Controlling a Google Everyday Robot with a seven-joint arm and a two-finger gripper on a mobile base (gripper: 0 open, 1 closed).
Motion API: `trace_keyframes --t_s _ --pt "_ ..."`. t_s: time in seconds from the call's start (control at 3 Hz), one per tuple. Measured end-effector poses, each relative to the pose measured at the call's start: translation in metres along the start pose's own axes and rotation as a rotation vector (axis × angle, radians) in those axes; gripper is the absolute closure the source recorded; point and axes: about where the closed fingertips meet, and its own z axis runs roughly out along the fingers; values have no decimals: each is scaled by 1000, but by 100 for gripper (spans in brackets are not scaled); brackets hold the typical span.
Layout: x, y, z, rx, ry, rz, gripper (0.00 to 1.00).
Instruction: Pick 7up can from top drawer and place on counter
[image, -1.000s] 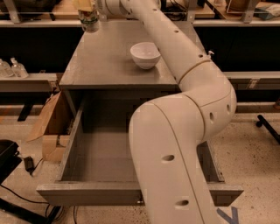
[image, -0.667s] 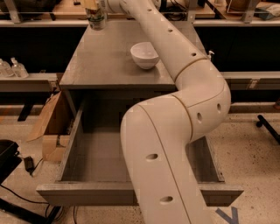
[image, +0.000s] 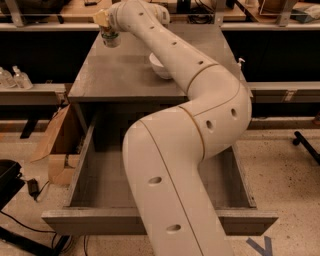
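Note:
The 7up can (image: 110, 37) is a whitish-green can held upright at the far left part of the grey counter (image: 125, 75), at or just above its surface. My gripper (image: 106, 24) is shut on the can from the side, at the end of my white arm that reaches over the counter. The top drawer (image: 90, 175) stands pulled out below the counter, and what I see of its inside is bare; my arm hides its middle.
A white bowl (image: 159, 66) stands on the counter behind my arm. A cardboard box (image: 59, 145) sits on the floor left of the drawer. Two clear bottles (image: 12, 77) stand on a shelf at the left. A tan workbench with cables runs along the back.
My arm has swung left, and the gripper with the can has moved down and slightly right and a little nearer the camera.

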Motion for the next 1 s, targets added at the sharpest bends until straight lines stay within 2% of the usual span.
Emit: trace_keyframes --t_s 0.67,1.0 --pt "61 24 13 50 50 52 100" --pt "81 23 12 57 85 57 82"
